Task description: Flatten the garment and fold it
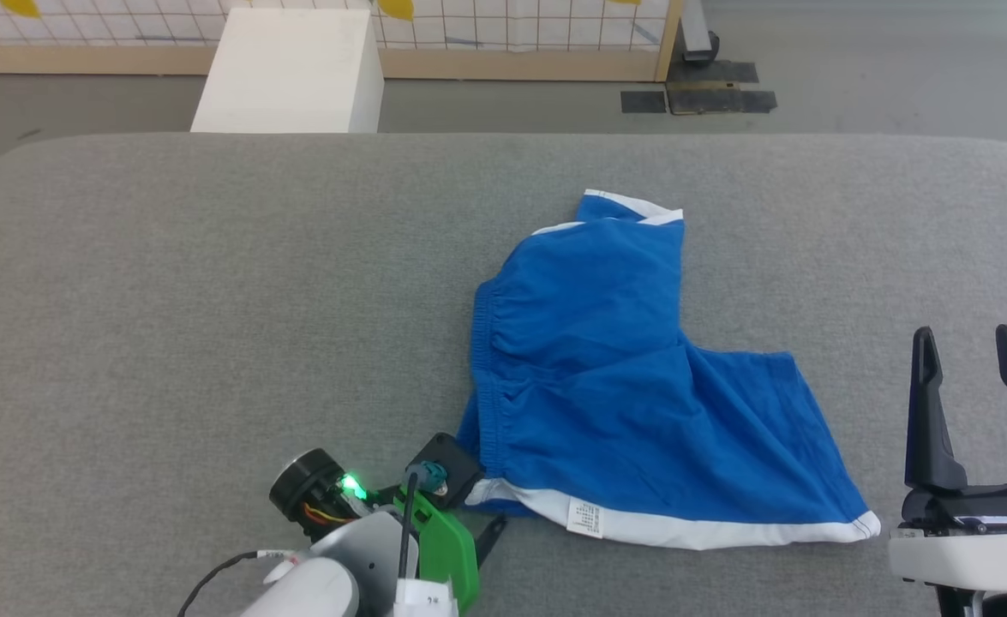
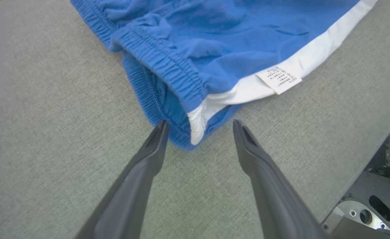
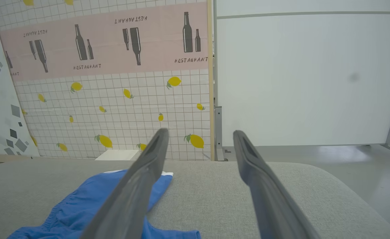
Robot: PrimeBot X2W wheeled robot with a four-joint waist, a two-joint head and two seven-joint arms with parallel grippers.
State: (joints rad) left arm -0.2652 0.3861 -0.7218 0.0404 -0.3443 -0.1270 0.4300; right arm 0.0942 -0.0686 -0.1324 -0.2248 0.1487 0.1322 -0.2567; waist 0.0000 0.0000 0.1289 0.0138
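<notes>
Garment (image 1: 623, 368) lies on the grey table (image 1: 169, 300), right of table centre and closer to the table's near edge than its far edge.

Head cam gives the whole outline: L-shape, not flat. Waistband (image 1: 484, 377) faces the table's left side and runs near-to-far. One leg points at the table's far edge, ending in a white hem (image 1: 632, 204). The other leg points to the table's right side, its white trim (image 1: 726, 530) parallel to the near edge. Long axis = that near leg, left-right across the table. Label (image 1: 584, 517) sits on the trim, twds the waistband end.

Left wrist cam adds what head cam can't. Left gripper (image 2: 199, 123) has its fingers spread wide, straddling the waistband's near corner, nothing clamped. One fingertip (image 2: 161, 127) is right at the elastic edge; contact, can't tell. Waistband is doubled over there w/ a white layer showing. In head cam those fingers are mostly hidden behind the wrist.

Right gripper (image 1: 966, 332) is over the table's near right part, apart from the garment, fingers spread, holding nothing. Right wrist cam looks flat across the table: lemon-print wall panel (image 3: 115, 109) and white board (image 3: 297, 79) beyond the far edge. White box (image 1: 293, 73) stands past the far edge too.
</notes>
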